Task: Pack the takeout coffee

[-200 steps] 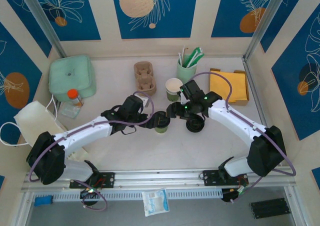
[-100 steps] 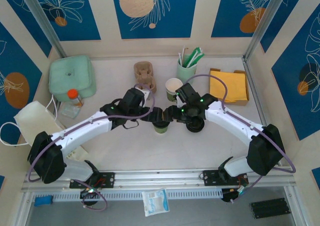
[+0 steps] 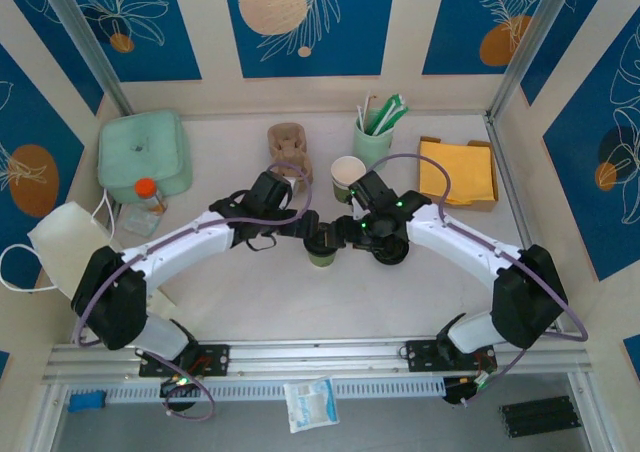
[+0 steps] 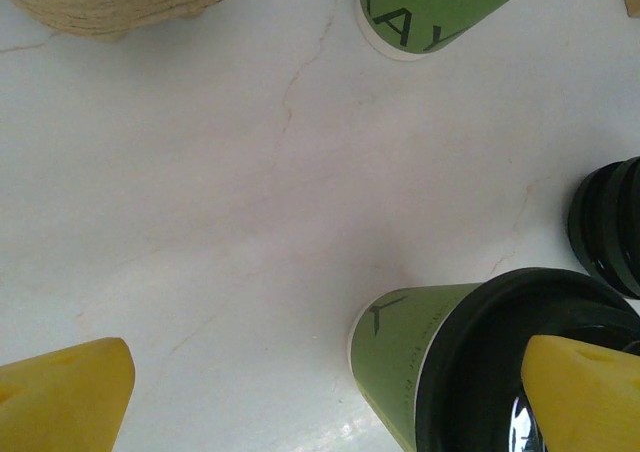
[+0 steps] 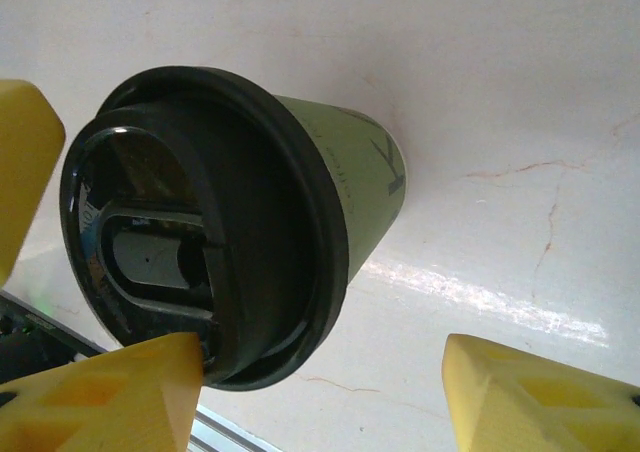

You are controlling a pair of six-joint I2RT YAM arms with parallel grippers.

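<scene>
Takeout coffee point(image 3: 322, 256) stands upright between the wide-open, empty left tool point(image 4: 325, 397) and half-open, empty right tool point(image 5: 325, 392), beneath one finger of each, not centred.

We see two slim arms of the same build, the left arm point(image 3: 180, 247) and the right arm point(image 3: 462, 244). Each has glossy white link shells set between bulky black joint housings point(image 3: 108, 302), with a thin purple cable point(image 3: 400, 155) running along it from shoulder to wrist. Small green lights point(image 3: 372, 221) glow on the right arm's black wrist block. Up close, we find the left pincer point(image 4: 320, 402) and the right pincer point(image 5: 320, 402) tipped with blocky, bright yellow fingers point(image 5: 535, 402) that have chamfered corners and a matt, slightly grainy face.
</scene>
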